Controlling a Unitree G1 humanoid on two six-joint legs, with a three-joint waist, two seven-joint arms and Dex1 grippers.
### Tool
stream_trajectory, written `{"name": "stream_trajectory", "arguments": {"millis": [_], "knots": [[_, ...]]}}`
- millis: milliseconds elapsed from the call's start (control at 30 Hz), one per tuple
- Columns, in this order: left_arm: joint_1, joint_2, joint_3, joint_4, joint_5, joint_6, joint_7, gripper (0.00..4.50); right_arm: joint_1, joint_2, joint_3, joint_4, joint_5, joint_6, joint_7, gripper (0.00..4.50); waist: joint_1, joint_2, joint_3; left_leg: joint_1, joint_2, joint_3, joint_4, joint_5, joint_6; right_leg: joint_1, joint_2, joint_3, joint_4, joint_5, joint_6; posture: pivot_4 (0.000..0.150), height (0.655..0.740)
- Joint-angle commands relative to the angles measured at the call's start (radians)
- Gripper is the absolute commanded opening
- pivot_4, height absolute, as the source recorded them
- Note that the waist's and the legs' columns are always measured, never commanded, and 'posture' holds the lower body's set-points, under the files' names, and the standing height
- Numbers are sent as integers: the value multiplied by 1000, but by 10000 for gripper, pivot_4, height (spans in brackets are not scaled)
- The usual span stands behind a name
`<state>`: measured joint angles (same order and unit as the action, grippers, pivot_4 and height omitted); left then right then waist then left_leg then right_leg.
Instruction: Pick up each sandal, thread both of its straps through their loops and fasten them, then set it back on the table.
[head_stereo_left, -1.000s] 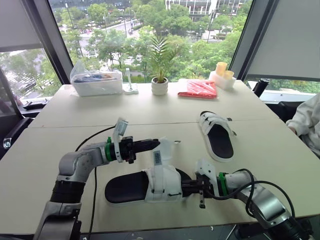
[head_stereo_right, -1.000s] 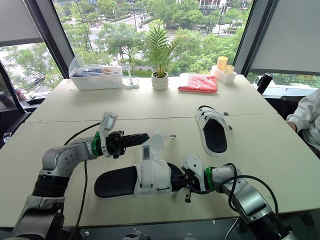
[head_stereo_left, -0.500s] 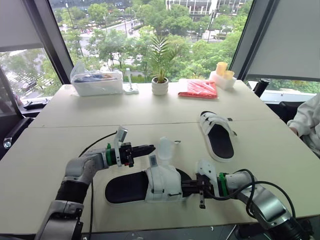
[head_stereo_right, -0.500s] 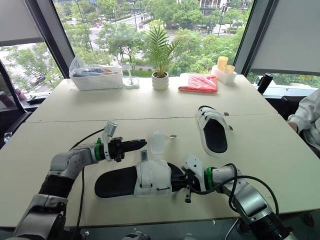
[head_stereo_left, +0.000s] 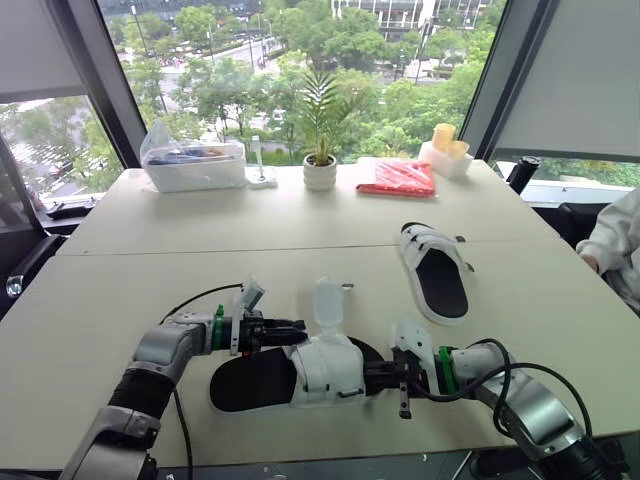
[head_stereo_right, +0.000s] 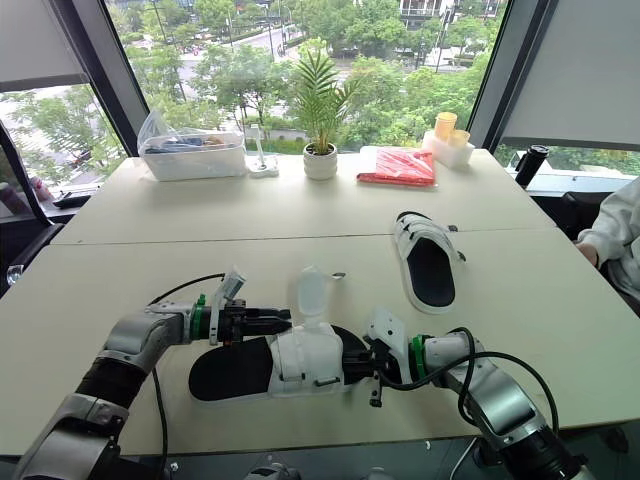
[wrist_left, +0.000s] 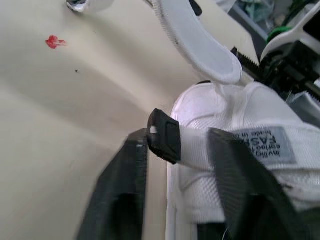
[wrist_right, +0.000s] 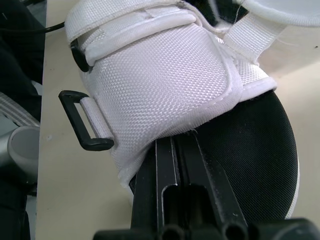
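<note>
The near sandal, black-soled with a white mesh upper, lies close to the front edge of the pale table. Its long axis runs across us from left to right. Its bare black footbed points to our left and its strapped end to our right. One white strap stands loose and nearly upright above the upper, not passed through anything. On the far flank of the upper sits a small black plastic loop on a short white tab. The left gripper hangs level with that loop, its two black fingers spread to either side of it; we cannot tell whether they touch it. The right gripper comes in from the opposite end, its fingers pressed together on the sandal's edge just under the mesh, where another black rectangular loop hangs free. Well apart, farther back and to the right, the second sandal of the same make lies sole down, its long axis running away from us with the straps at the far end. Along the window edge stand a clear plastic bin, a small potted palm and a flat red packet. A person's pale sleeve shows at the right.
</note>
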<state>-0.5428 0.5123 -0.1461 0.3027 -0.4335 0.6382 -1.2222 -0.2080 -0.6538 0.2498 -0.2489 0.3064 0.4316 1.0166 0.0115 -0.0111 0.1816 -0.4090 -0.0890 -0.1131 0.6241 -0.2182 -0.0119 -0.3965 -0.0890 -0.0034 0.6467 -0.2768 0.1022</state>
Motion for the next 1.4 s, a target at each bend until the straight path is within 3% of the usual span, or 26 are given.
{"name": "stream_trajectory", "arguments": {"millis": [33,67,100,233,500,833,1000,1400], "knots": [[37,8,-92,-21,84,-48,-12,37439,15,-11,18,16,-24,22,-4,0,0,0,-1,0,0,0,0,0,0,0,0,0,0,0,0,1500,7400],[37,6,-90,-19,93,-55,-3,42282,14,-9,19,17,-25,22,-5,0,0,0,-2,0,0,0,0,0,0,0,0,0,0,0,0,1500,7400],[33,3,-84,-14,98,-55,9,44342,13,-8,19,18,-25,22,-5,0,1,0,-3,0,0,0,0,0,0,0,0,0,-1,0,0,1500,7400],[6,-22,-45,35,117,-67,75,44342,11,-4,19,20,-28,22,-3,0,3,0,-9,1,0,0,-1,0,0,1,0,0,-1,0,0,1500,7400],[-65,-72,114,90,15,13,162,44342,0,5,24,35,-34,14,-3,0,1,-1,-9,1,0,0,1,0,0,1,0,0,0,0,0,1500,7400],[-204,-135,317,88,-217,292,228,44342,-16,11,32,52,-38,5,-2,0,-2,-2,-9,0,0,0,2,0,0,1,1,-1,1,0,1,1500,7400],[-210,-152,283,73,-242,356,211,44342,-21,10,33,58,-37,1,-3,0,-7,-2,-9,0,0,0,1,0,0,0,1,-1,1,0,1,1500,7400],[-250,-174,106,218,-146,321,89,44342,-10,6,26,50,-39,-3,-12,0,-5,-2,-9,0,0,0,2,0,0,1,1,0,1,0,1,1500,7400]]}}
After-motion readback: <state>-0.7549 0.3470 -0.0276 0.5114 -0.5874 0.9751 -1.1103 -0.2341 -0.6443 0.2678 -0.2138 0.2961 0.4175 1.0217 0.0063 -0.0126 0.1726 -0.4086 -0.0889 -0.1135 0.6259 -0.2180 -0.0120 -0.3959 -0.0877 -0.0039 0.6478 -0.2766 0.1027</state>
